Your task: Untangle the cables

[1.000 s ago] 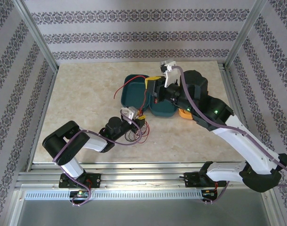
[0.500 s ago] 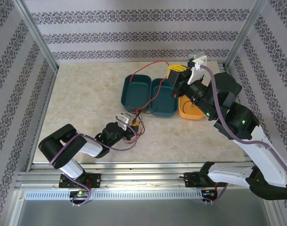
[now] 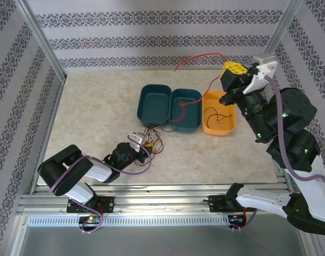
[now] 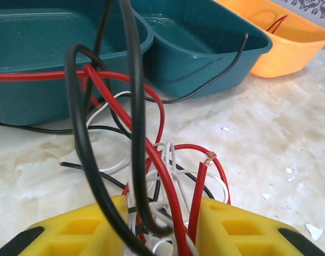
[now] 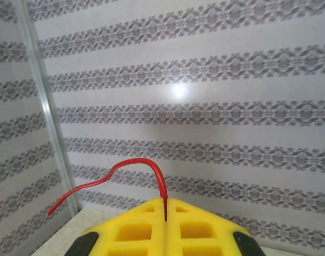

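With right gripper clamped on red cable and left gripper closing on remaining cables, draw upward slowly, avoiding snags.

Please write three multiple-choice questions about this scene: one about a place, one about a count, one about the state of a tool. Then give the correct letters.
1. Where is the tangle of cables? A) in the orange tray B) in the far left corner C) on the table at the left tool
2. How many teal trays are there? A) one B) two C) three
3. The right tool is A) shut on a red cable B) open, empty C) shut on a white cable
1 C: the wires bunch between that tool's fingers.
2 B: two stand side by side, left of the orange tray.
3 A: the red cable leaves its closed fingers.
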Controlling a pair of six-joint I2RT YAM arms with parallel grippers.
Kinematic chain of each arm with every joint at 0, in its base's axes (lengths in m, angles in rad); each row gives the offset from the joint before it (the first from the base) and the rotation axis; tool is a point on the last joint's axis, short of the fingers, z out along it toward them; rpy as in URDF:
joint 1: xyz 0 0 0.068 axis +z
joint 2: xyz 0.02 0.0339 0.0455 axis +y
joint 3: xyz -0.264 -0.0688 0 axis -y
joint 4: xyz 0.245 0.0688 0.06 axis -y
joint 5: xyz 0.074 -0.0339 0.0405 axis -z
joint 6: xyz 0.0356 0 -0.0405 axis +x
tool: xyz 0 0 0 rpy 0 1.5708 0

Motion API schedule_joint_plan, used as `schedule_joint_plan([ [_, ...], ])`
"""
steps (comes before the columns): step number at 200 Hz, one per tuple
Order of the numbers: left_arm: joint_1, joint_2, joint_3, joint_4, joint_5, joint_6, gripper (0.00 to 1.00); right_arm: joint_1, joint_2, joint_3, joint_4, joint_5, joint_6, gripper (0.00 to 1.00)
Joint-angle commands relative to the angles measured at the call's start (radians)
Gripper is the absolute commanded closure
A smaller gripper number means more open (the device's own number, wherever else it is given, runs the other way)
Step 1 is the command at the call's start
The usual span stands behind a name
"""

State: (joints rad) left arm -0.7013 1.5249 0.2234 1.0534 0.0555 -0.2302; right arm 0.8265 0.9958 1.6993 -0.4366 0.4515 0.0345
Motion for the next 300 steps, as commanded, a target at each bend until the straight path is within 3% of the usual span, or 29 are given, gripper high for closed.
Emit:
schedule_joint_plan([
  [1,-0.011,-0.047,-0.025,-0.017,0.042,0.01,0.64,-0.015,-0.015,-0.019,0.04,0.139,-0.073,1.0],
  [27,-0.01,-0.103,-0.026,-0.079,0.065,0.019,0.64,-0.038,-0.014,-0.049,0.062,0.249,-0.124,1.0],
  [41,-0.012,-0.144,-0.026,-0.125,0.07,0.02,0.7,-0.072,-0.008,-0.06,0.064,0.262,-0.13,1.0],
  [58,-0.011,-0.2,-0.035,-0.168,0.087,0.029,0.88,-0.123,0.004,-0.068,0.06,0.249,-0.124,1.0],
  [80,-0.011,-0.315,-0.051,-0.249,0.151,0.061,1.0,-0.204,0.03,-0.067,0.043,0.208,-0.094,1.0],
  [104,-0.014,-0.473,-0.055,-0.381,0.167,0.124,1.0,-0.294,0.06,-0.063,0.035,0.135,-0.053,1.0],
  [133,-0.015,-0.657,-0.063,-0.463,0.096,0.218,1.0,-0.394,0.094,-0.067,0.038,0.038,-0.001,1.0],
  [163,-0.016,-0.769,-0.029,-0.601,0.112,0.293,1.0,-0.487,0.129,-0.083,0.055,-0.059,0.067,1.0],
  [206,-0.014,-0.686,-0.027,-0.591,0.097,0.348,1.0,-0.596,0.201,-0.037,0.06,-0.162,0.126,1.0],
  [265,-0.015,-0.442,0.042,-0.542,0.158,0.389,0.99,-0.631,0.272,0.043,0.063,-0.186,0.115,1.0],
  [300,-0.014,-0.39,0.07,-0.585,0.205,0.4,0.94,-0.642,0.28,0.01,0.074,-0.187,0.119,1.0],
])
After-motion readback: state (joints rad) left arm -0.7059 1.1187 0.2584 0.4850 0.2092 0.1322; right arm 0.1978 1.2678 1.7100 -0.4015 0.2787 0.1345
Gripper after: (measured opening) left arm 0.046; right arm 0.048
